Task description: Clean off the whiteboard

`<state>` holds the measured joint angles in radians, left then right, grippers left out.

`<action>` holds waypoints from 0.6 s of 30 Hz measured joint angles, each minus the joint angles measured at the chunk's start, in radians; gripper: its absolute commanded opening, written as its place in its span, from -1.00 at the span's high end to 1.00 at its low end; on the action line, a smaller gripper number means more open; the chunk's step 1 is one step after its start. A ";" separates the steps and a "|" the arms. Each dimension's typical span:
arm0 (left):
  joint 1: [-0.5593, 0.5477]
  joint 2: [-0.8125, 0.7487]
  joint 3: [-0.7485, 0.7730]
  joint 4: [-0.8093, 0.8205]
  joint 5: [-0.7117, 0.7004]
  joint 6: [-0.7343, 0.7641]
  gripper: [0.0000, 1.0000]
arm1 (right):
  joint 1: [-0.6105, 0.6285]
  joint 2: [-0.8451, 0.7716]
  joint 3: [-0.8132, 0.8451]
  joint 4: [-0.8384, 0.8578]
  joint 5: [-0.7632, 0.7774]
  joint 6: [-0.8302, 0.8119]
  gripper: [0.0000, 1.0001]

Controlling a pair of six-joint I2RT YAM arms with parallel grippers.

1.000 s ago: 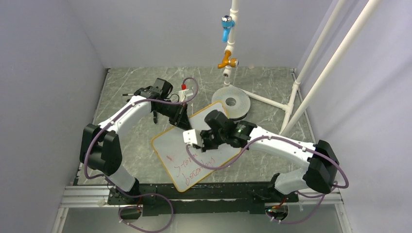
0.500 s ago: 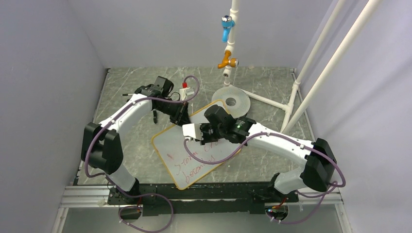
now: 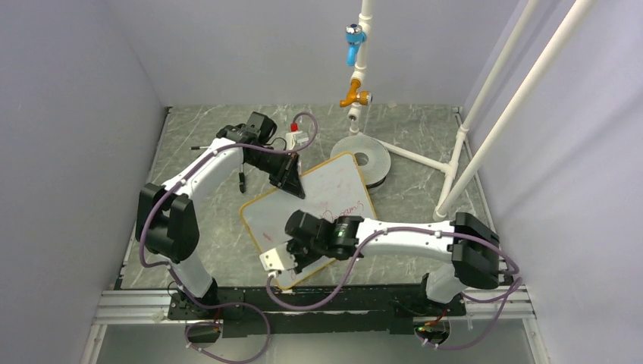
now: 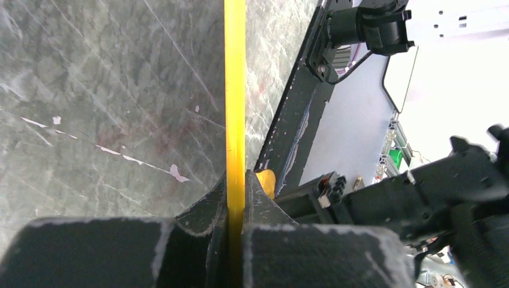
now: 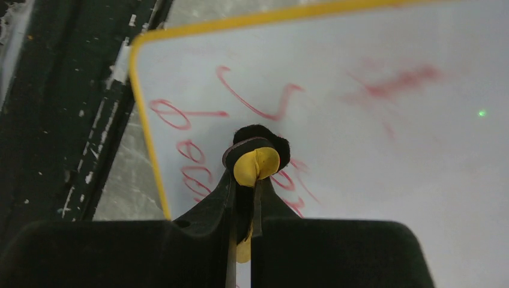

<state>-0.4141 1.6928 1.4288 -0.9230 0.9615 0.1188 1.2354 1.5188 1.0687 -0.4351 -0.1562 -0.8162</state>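
Note:
The whiteboard (image 3: 334,189), white with a thin orange-yellow frame, is held tilted above the marble table. Red handwriting (image 5: 192,162) shows near its near-left corner, with a faint red smudge (image 5: 399,81) further in. My left gripper (image 3: 291,179) is shut on the board's far-left edge. In the left wrist view that frame (image 4: 234,90) runs edge-on between the jaws of the left gripper (image 4: 235,195). My right gripper (image 3: 290,262) hovers at the board's near corner, shut on a small yellow-and-black eraser pad (image 5: 257,162), which rests on the writing.
A round grey disc (image 3: 370,161) lies behind the board's far corner. White pipes with a blue valve (image 3: 353,34) and an orange valve (image 3: 355,96) hang at the back. A small red cable plug sits on the left wrist. The black base rail (image 3: 341,297) runs along the near edge.
The right gripper swept with the eraser pad from the board's middle to its near corner. The board swung and shifted slightly under the left gripper's hold. Less writing shows mid-board.

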 measured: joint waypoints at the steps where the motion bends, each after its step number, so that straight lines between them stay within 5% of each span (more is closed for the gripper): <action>1: 0.000 0.006 0.011 -0.003 0.000 0.002 1.00 | 0.024 0.017 0.000 0.000 0.011 -0.002 1.00; 7: 0.000 0.027 0.051 -0.024 -0.003 0.024 1.00 | 0.093 0.079 0.012 0.000 0.101 -0.004 1.00; 18: 0.000 0.074 0.088 -0.051 -0.017 0.031 1.00 | 0.017 0.092 0.178 0.052 0.234 0.012 1.00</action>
<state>-0.4137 1.7672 1.5169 -0.9745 0.9443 0.1493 1.2526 1.6104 1.2465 -0.3828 0.0776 -0.8043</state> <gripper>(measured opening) 0.075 0.075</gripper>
